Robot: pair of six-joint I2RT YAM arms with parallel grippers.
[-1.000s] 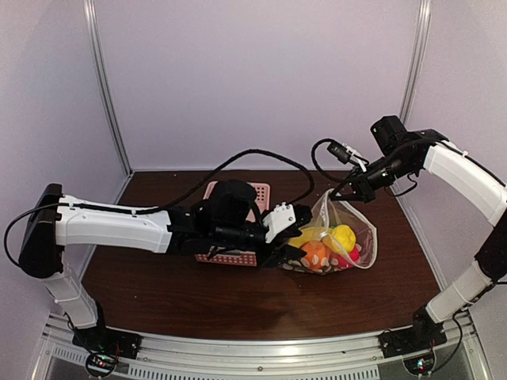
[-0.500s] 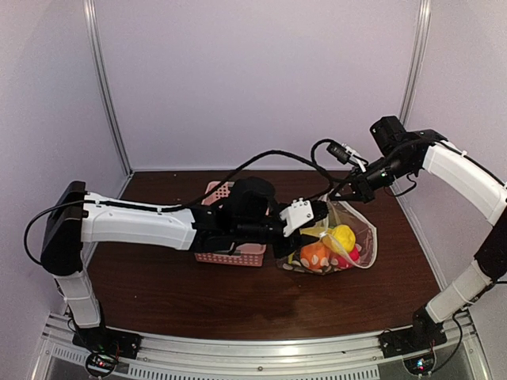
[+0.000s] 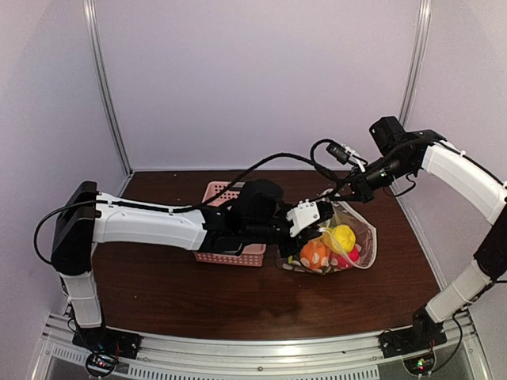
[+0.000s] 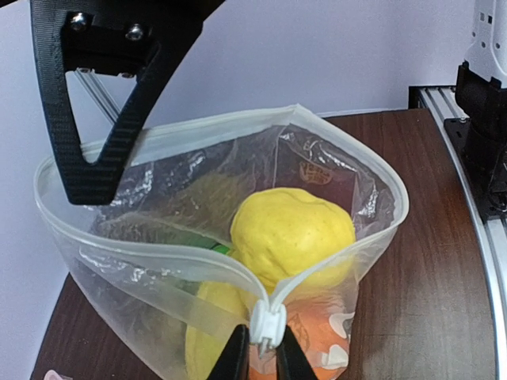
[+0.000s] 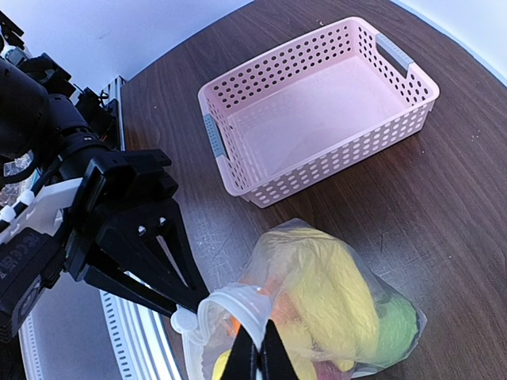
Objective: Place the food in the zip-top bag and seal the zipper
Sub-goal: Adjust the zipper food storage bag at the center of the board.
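The zip-top bag [image 3: 364,225] stands on the table with its mouth open. It holds the food: a yellow piece [image 3: 342,236], an orange [image 3: 314,253] and a red ball [image 3: 345,258]. In the left wrist view the yellow piece [image 4: 291,233] fills the mouth and the zipper [image 4: 222,127] runs round the rim. My left gripper [image 4: 263,353] is shut on the white slider [image 4: 268,321] at the zipper's near end. My right gripper [image 5: 264,353] is shut on the bag's rim [image 5: 238,297] and holds it up. In the top view the left gripper [image 3: 323,229] and the right gripper [image 3: 347,195] are close together.
The pink lattice basket [image 5: 317,103] stands empty left of the bag, partly under my left arm in the top view [image 3: 230,255]. The enclosure's back and side walls surround the brown table [image 3: 238,301].
My left arm has reached right, from beside the basket to the bag's mouth. The right gripper has kept hold of the bag's rim and hardly moved.
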